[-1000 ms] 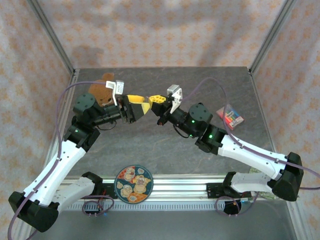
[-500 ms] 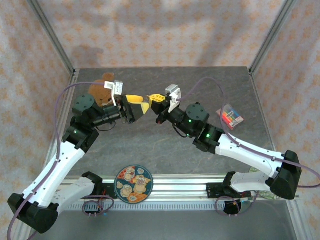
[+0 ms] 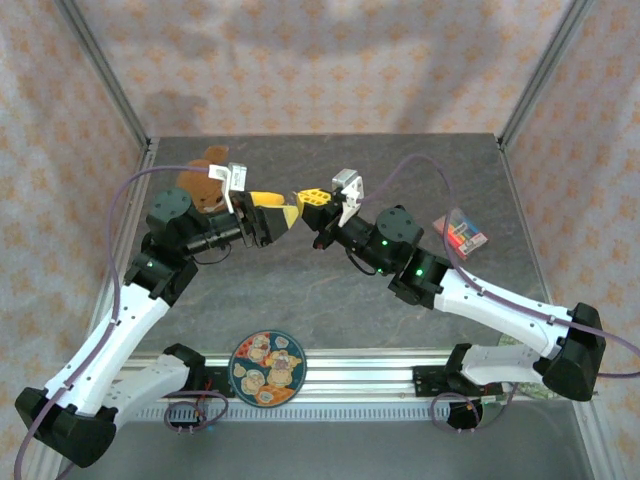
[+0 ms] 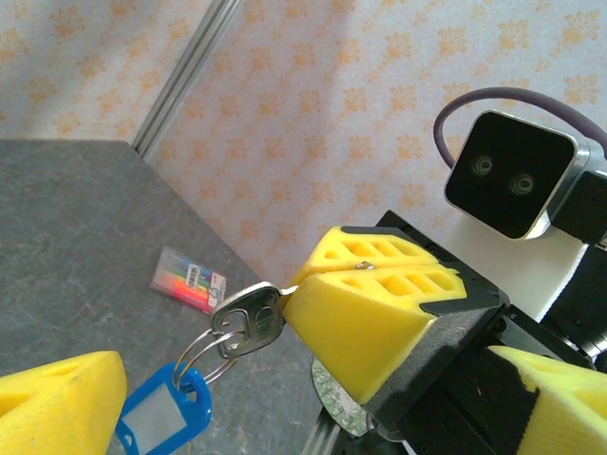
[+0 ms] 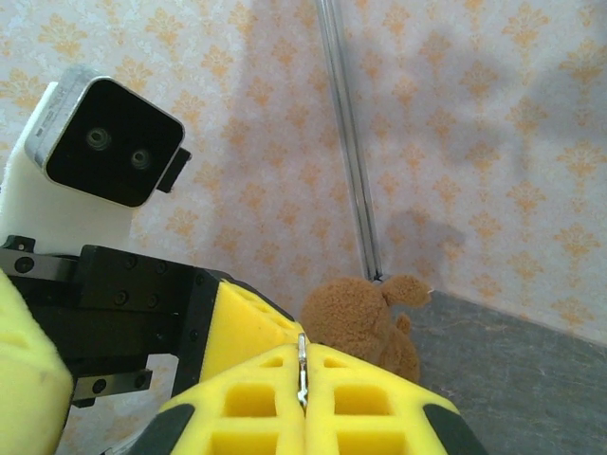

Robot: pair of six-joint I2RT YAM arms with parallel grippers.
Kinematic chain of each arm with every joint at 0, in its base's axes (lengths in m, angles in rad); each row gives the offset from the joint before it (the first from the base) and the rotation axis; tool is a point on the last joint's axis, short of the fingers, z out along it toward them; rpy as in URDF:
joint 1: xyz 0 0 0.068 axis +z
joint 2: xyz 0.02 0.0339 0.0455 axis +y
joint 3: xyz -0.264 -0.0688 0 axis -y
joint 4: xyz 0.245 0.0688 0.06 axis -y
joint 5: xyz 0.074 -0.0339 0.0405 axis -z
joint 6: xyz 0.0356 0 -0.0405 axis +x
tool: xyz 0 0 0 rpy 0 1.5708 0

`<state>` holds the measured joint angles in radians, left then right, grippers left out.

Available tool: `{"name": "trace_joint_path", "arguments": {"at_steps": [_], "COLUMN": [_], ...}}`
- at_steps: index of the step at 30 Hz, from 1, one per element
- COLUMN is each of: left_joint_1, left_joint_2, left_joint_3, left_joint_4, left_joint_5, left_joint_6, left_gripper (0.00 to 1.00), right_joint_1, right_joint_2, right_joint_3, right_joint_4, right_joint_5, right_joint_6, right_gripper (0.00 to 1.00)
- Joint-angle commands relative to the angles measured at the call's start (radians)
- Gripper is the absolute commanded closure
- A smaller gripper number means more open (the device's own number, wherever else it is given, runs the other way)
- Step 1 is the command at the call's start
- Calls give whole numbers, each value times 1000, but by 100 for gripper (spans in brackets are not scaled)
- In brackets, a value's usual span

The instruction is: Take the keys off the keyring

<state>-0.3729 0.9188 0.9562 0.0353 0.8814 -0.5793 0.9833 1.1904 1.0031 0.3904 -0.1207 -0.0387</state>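
Keys (image 4: 247, 317) (blue tag (image 4: 163, 417) unreadable) pinched by right fingers (image 4: 372, 322); left fingers (image 4: 57, 406) spread.

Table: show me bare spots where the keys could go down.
Bare table mid-front, beyond the plate; also the back right corner behind the colourful pack. Crowded where left gripper meets right gripper, beside the teddy bear.
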Motion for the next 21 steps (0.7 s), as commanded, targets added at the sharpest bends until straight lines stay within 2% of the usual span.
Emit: {"name": "trace_joint_path", "arguments": {"at_steps": [1, 21], "left_joint_1": [-3, -21], "left_joint_2": [1, 2], "left_joint_3": [38, 43], "left_joint_4": [51, 38], "left_joint_5": [41, 20], "left_joint_6": [-23, -15], "left_gripper": [6, 7], "right_joint_1": [7, 20], "right_joint_2": [22, 87], "right_joint_3": [40, 55], "right_joint_4": [56, 95], "right_joint_5": [-4, 90], "right_joint_6": [6, -68], "right_gripper": [100, 100]}}
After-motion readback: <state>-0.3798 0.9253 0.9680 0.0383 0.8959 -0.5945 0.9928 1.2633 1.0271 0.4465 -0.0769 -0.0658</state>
